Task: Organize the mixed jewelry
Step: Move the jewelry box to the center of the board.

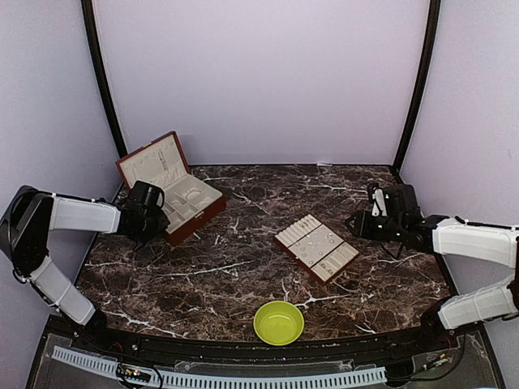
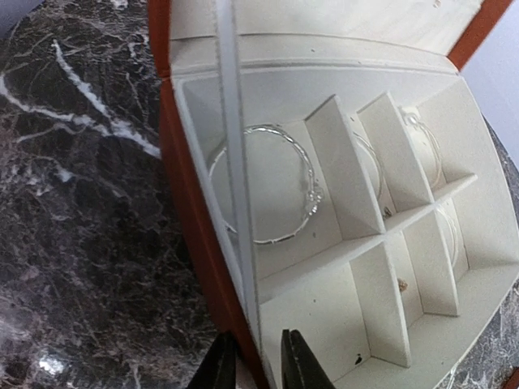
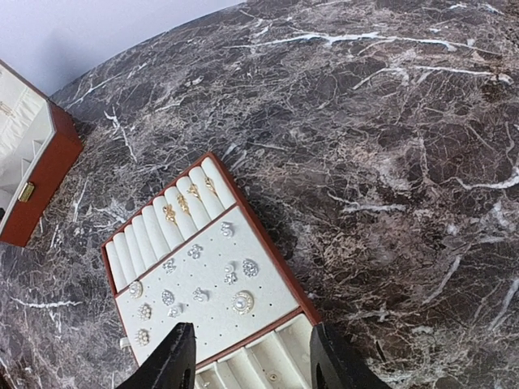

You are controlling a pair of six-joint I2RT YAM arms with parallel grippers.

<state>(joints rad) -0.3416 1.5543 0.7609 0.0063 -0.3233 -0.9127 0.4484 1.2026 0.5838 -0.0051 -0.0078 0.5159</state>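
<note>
1. 1 hoop (image 2: 310, 194) lies flat in the big compartment of the box (image 2: 190, 243), its thicker side toward the divider. A pale strip crosses its left arc.
2. More hoops (image 2: 430, 154) stand on edge in the narrow slots, each long axis along its slot, mostly hidden by dividers.
3. Pale beads (image 3: 242, 302) sit on the tray (image 3: 263, 288) pad, too small to show their pointing. The tray's near end is cut off.
4. The left gripper (image 2: 258, 344) has its jaws close together, 1 on either side of the box's near wall. We cannot tell whether they pinch it.
5. The right gripper (image 3: 253, 332) hangs over the tray, jaws wide apart, holding nothing.
</note>
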